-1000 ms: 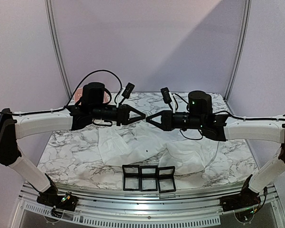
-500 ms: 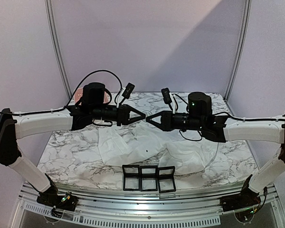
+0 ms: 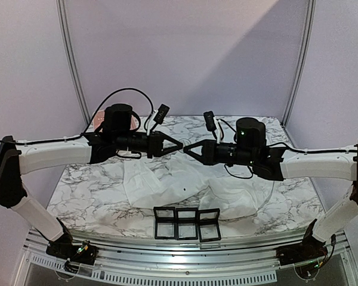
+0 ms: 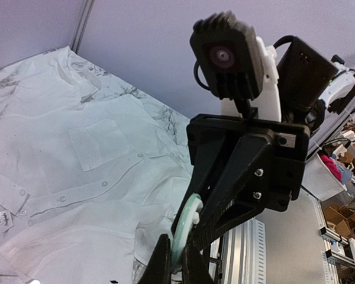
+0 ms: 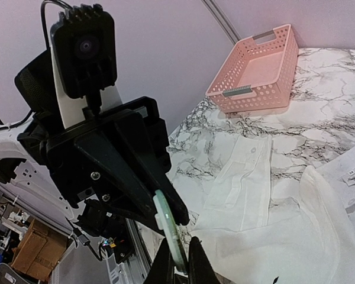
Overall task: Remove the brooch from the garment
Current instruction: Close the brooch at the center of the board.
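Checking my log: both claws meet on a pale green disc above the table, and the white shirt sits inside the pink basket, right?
No: the white shirt lies on the table, outside the pink basket; the right wrist view shows it. The left claw and right claw do meet on the pale green disc.

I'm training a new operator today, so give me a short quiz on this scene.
1. True or false: the basket sits on the shirt.
2. What do the left pincer and right pincer both grip? A) a sleeve B) a green disc C) the basket
3. Fill in: the black boxes lie at the table's ____ edge.
Key: 1 false; 2 B; 3 near.
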Robot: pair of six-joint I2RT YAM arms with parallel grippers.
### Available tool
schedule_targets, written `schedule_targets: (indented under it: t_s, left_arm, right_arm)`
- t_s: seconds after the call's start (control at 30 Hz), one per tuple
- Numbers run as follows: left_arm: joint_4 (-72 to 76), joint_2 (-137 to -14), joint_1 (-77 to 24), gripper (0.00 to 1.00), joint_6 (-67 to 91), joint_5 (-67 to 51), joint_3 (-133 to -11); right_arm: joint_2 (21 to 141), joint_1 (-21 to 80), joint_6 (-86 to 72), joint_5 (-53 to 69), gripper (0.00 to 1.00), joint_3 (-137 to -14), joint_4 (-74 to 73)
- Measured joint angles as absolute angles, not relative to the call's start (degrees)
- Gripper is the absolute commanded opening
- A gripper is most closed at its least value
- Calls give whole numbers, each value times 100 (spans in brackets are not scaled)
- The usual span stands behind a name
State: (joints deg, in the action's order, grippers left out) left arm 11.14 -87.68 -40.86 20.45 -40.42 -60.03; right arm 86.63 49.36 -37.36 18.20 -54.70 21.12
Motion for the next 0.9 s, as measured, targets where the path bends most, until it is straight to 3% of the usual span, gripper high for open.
schedule_targets:
  t_s: [0.9]
  left_arm:
    - [1066, -8875, -4069, 0, 2104, -3850, -6034]
  right_arm:
    - [8663, 4987, -3988, 1446, 0, -5384, 2110]
